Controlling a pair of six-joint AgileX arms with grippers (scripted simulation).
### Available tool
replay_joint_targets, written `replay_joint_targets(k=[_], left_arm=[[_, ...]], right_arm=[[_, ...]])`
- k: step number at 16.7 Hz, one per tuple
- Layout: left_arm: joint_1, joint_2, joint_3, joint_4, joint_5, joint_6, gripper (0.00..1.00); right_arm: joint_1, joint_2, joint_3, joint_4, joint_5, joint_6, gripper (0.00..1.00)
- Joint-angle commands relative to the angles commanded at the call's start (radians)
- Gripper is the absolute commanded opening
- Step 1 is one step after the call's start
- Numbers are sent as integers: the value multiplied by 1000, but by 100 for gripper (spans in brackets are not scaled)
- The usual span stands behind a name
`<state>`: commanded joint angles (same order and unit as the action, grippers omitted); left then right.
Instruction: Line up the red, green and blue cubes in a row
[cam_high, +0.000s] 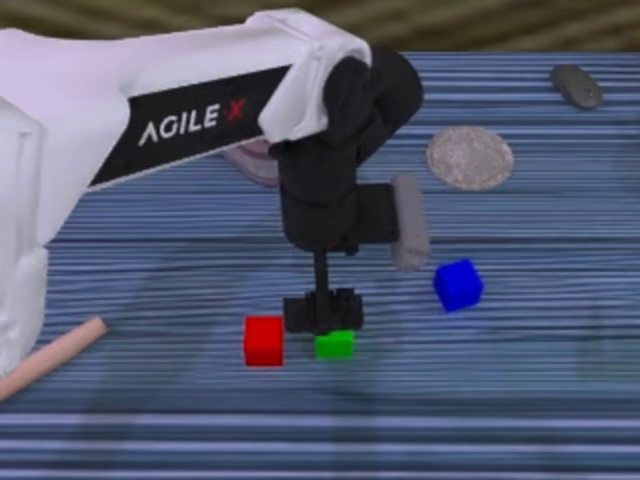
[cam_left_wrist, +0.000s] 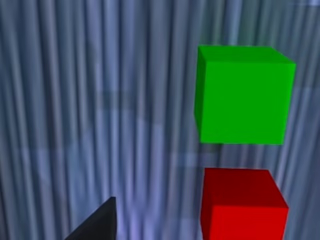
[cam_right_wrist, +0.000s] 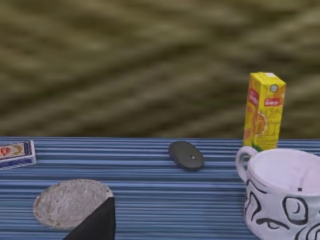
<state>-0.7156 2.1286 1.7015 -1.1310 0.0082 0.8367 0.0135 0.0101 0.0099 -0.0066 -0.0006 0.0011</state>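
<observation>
The red cube (cam_high: 264, 340) and the green cube (cam_high: 334, 345) sit side by side on the blue striped table, a small gap between them. The left wrist view looks down on both, the green cube (cam_left_wrist: 242, 95) and the red cube (cam_left_wrist: 245, 205). My left gripper (cam_high: 322, 312) hangs open just over the green cube's far edge, holding nothing; one dark finger (cam_left_wrist: 97, 225) shows. The blue cube (cam_high: 458, 284) lies apart, to the right and farther back. My right arm is out of the top view, and its wrist view shows one dark finger (cam_right_wrist: 97, 224) set wide.
A grey disc (cam_high: 470, 158) and a dark pebble (cam_high: 576, 86) lie at the back right. A wooden stick (cam_high: 50, 358) lies at the left. A pink tub (cam_high: 255, 165) is mostly hidden under my left arm. The right wrist view shows a patterned mug (cam_right_wrist: 285, 192), a yellow carton (cam_right_wrist: 264, 110) and a small box (cam_right_wrist: 15, 154).
</observation>
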Motion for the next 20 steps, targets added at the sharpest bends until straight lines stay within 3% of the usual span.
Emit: replay_joint_targets(k=[7,20], left_arm=[[161,-349,-300,195,-16,-133,100],[620,-1692,-1389,850,-23,-640,100]], right_arm=[[90,367,334,-207,0,34,100],[366,1725,1328,-884,-1,130,100]])
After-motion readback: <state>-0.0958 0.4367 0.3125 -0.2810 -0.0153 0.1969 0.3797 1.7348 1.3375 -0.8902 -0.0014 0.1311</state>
